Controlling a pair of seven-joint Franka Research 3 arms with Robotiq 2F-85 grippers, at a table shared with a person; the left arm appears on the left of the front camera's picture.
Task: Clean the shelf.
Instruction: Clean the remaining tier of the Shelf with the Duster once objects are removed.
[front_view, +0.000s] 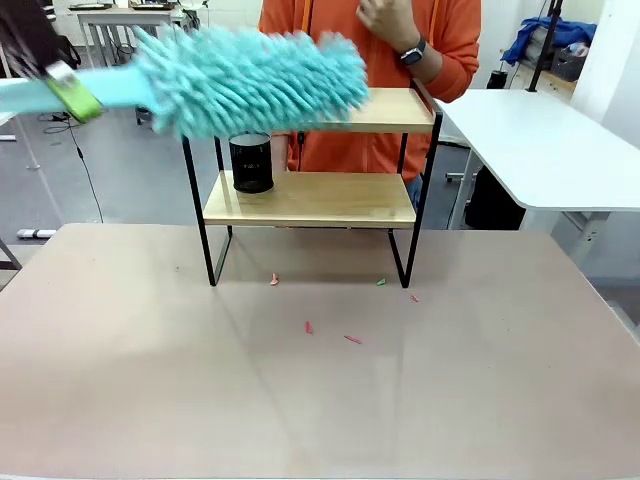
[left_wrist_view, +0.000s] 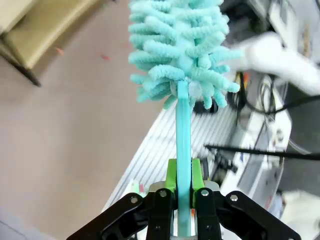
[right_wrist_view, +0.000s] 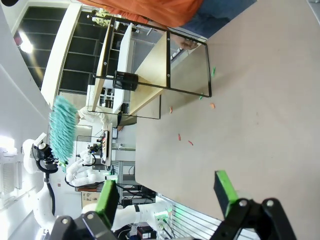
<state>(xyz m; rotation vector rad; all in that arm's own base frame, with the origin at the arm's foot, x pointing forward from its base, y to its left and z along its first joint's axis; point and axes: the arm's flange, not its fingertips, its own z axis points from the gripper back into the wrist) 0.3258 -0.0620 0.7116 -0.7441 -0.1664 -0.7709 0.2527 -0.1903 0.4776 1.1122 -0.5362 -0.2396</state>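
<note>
The shelf (front_view: 310, 200) stood near the far edge of the table (front_view: 120, 380), about midway along it, its black legs on the tabletop. A black can (front_view: 251, 163) sat on the lower board toward that board's left end, the one thing standing on the boards. Directly behind the shelf a person in an orange top (front_view: 460, 30) stood close, one hand (front_view: 385, 18) raised and a watch (front_view: 413, 52) on the wrist.

The left gripper (front_view: 72, 92) came in from the table's left side, its jaws clamped on the flat teal handle of a duster (front_view: 250, 80). In the left wrist view the green pads (left_wrist_view: 171, 175) pressed the handle from both sides. The fluffy teal head, blurred, covered the left part of the top board in the front view and hung above the can. From there I could not tell whether it touched the board. The right wrist view showed the head clear of the frame.

Small red and green scraps (front_view: 309, 327) lay scattered on the table just in front of the shelf's legs. A white table (front_view: 540, 140) stood beyond the far right corner.

The right gripper (right_wrist_view: 167, 192) hung over the table with its jaws spread wide and nothing between them.
</note>
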